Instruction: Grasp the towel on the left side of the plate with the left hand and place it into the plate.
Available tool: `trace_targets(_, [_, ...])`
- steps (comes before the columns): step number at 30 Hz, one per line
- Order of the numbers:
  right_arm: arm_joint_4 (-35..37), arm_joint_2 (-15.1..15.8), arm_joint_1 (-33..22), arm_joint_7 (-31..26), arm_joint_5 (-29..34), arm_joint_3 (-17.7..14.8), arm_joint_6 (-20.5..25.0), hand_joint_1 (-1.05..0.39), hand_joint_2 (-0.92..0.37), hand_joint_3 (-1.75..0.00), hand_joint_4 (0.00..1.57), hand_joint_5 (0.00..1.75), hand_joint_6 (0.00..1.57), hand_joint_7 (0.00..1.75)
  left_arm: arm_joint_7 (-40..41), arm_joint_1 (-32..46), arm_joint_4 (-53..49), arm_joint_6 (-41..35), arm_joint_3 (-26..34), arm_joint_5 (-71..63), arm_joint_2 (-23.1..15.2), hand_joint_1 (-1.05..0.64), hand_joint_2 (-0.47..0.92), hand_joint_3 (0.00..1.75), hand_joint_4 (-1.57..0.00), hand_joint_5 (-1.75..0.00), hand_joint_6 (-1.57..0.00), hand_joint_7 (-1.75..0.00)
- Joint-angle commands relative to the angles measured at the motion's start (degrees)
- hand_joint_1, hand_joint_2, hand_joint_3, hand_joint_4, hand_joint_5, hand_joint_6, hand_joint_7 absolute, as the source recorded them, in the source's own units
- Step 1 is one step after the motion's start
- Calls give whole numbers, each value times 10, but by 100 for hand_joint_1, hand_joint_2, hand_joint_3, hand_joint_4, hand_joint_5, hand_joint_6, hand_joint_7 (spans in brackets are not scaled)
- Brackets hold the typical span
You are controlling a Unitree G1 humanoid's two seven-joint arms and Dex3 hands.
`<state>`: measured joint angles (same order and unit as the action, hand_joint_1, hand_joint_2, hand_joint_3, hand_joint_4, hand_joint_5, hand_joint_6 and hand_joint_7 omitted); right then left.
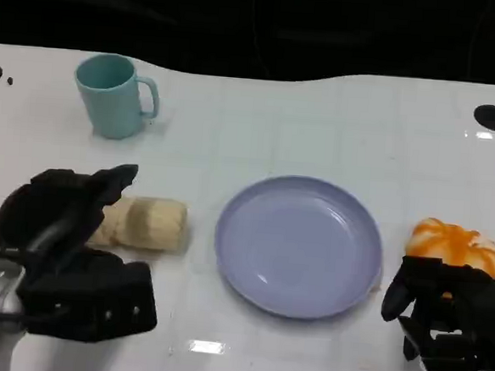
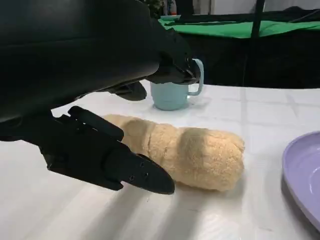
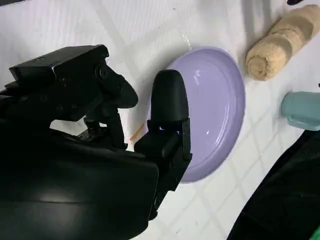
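Towel still on the table, left of the plate, not grasped

Towel [image 1: 147,223] is a rolled tan cylinder lying flat on the white table [image 1: 320,123], just left of the lavender plate [image 1: 299,244], with a strip of bare table between them. You can see the roll's spiral end facing the plate in the right wrist view.

Your left hand [image 1: 62,223] sits at the towel's left end. From the head view its black shell covers that end of the roll, and one finger points far-right above it. In the left wrist view the fingers [image 2: 125,167] are spread: one lies low along the near side of the roll, just beside it, another [image 2: 170,65] reaches over the far side above it. Towel lies between them, but nothing is clamped on it. Whether the near finger touches the cloth, you can't tell. Hand is released, holding nothing.

Your right hand [image 1: 446,322] is at the near right, right of the plate and just near of an orange object [image 1: 454,244]. Fingers apart, holding nothing.

Teal mug [image 1: 113,95] stands upright at the far left, well apart from the towel.
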<state>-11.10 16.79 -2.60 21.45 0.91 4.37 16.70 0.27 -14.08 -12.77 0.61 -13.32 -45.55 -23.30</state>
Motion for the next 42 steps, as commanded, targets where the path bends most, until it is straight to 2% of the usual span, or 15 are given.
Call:
trace_targets(1, [-8,8,-5,-1,-1,-4,4,9,-67,-99,66,165,65,146,-9,-33,-36,-11,-17,-7,-15,-53,86,0,-29,-27,-28,-1])
trace_targets(6, [-8,7,-4,-2,0,-3,4,9,-68,-98,66,166,65,147,-22,-80,-101,-15,-48,-12,-12,-52,85,0,-32,-26,-28,-1])
trace_targets(10, [-9,6,-4,-4,1,-2,4,8,-68,-97,66,166,66,146,-27,-119,-164,-17,-69,-8,-3,-51,85,0,-40,-13,-32,-1])
trace_targets(15, [-12,4,-5,-8,2,0,8,8,-67,-98,67,166,66,147,-30,-164,-240,-19,-94,-6,9,-50,86,1,-39,-7,-32,0])
trace_targets(28, [-19,7,-10,-11,1,4,8,8,-66,-101,66,166,66,147,13,-271,-434,30,-147,-1,43,-49,86,0,-42,-4,-31,0])
trace_targets(31, [-20,7,-10,-10,-2,2,9,8,-66,-101,66,166,66,147,-6,-294,-470,32,-157,2,51,-49,87,1,-44,-4,-30,0])
trace_targets(34, [-21,7,-11,-9,-2,3,9,7,-65,-102,67,166,67,147,-36,-313,-511,37,-167,9,59,-45,90,1,-54,-7,-39,-3])
trace_targets(35, [-23,7,-12,-10,-2,3,12,7,-65,-102,67,166,67,147,-35,-317,-527,41,-169,11,63,-40,91,3,-72,-17,-48,-6])
trace_targets(36, [-25,7,-13,-10,-2,2,14,7,-65,-102,67,166,66,147,-33,-320,-539,45,-170,13,65,-36,92,5,-79,-50,-60,-5])
trace_targets(37, [-25,6,-13,-10,-3,2,16,7,-66,-102,66,166,66,147,-28,-322,-550,47,-173,13,69,-34,92,6,-77,-78,-67,-3])
trace_targets(38, [-26,6,-13,-10,-3,2,15,7,-66,-102,66,166,66,147,-22,-323,-559,48,-175,12,72,-31,92,8,-79,-86,-89,-6])
trace_targets(39, [-26,6,-13,-10,-3,2,15,7,-65,-102,66,166,66,147,-15,-323,-566,52,-177,12,73,-30,92,8,-81,-90,-100,-8])
trace_targets(40, [-25,6,-13,-10,-3,2,15,7,-65,-102,66,166,66,147,-8,-322,-571,55,-179,12,74,-28,92,6,-77,-116,-112,-11])
trace_targets(41, [-25,7,-13,-10,-3,2,15,7,-65,-102,66,166,66,147,2,-320,-575,59,-182,10,74,-24,92,14,-72,-150,-122,-15])
trace_targets(42, [-25,7,-13,-10,-3,2,15,7,-65,-102,67,166,66,147,12,-319,-577,63,-185,9,74,-23,92,21,-71,-162,-114,-43])
